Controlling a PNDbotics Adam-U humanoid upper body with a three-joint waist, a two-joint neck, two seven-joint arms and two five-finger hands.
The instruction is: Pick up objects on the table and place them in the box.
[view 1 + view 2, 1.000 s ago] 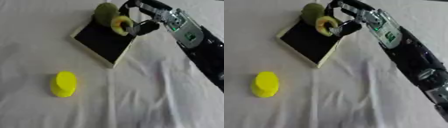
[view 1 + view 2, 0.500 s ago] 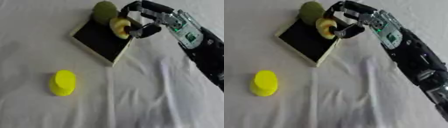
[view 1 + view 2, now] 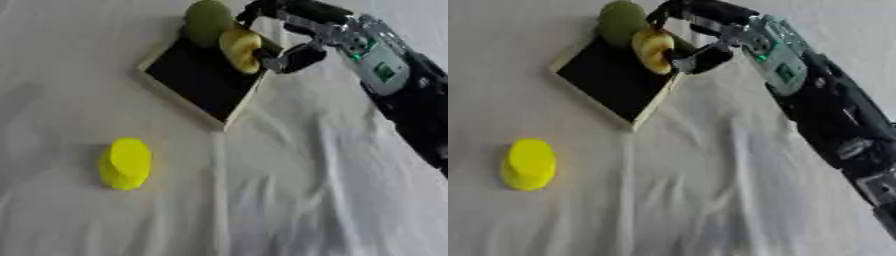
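A shallow box (image 3: 197,80) with a black inside and pale rim lies tilted at the top of the white cloth. A green rounded fruit (image 3: 208,21) rests at its far corner. My right hand (image 3: 293,52) reaches in from the right and is shut on a yellow rounded object (image 3: 239,49), held over the box's right edge beside the green fruit. A yellow cylinder-shaped object (image 3: 125,163) lies on the cloth at the lower left, well apart from the box. My left hand shows in neither view.
My right arm (image 3: 824,110) crosses the right side of the table from the lower right to the box. Wrinkled white cloth (image 3: 262,200) covers the table between the yellow cylinder and the arm.
My right hand with the yellow object has shifted slightly toward the box's far corner, closer to the green fruit. The yellow cylinder has not moved.
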